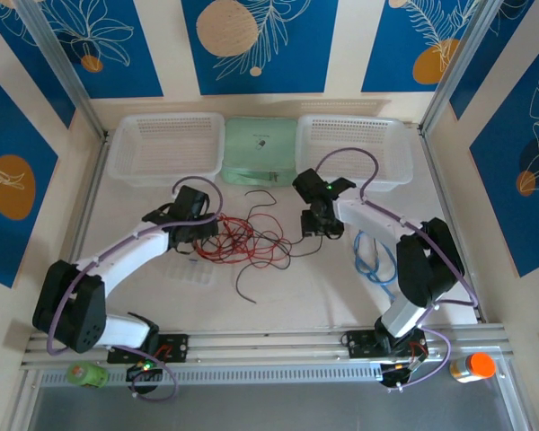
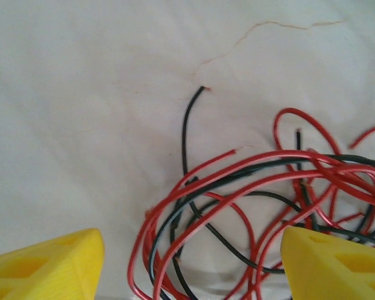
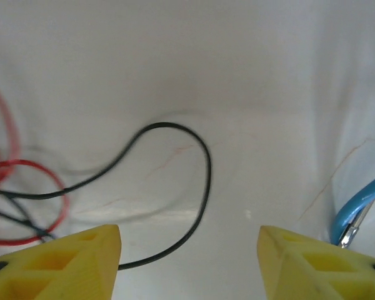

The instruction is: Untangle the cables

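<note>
- From above, the cables (image 1: 248, 238) lie as a loose red-and-black tangle on the white table (image 1: 296, 301), between the two arms. One dark strand trails out toward the near edge.
- The left gripper (image 1: 203, 230) sits at the tangle's left edge and the right gripper (image 1: 316, 224) just beside its right edge. From this height I cannot tell how wide either one stands.
- Beyond them, two clear baskets (image 1: 166, 148) flank a pale green box (image 1: 260, 151) against the back wall. A light blue cable (image 1: 374, 260) lies to the right, near the right arm. The walls are blue panels with leaf prints.
- The left wrist camera shows what the overhead cannot: the yellow fingers (image 2: 50, 269) stand wide apart, released. Red and black loops lie slack between them and run under the right-hand finger. Nothing is pinched.
- The cloth there is white, with a faint thread-like line across it.
- The right wrist camera shows its fingers (image 3: 56, 265) spread wide too, grasping nothing. A single black strand (image 3: 203, 169) curves across the cloth between them, with red loops at the left edge and the blue cable at the far right.
</note>
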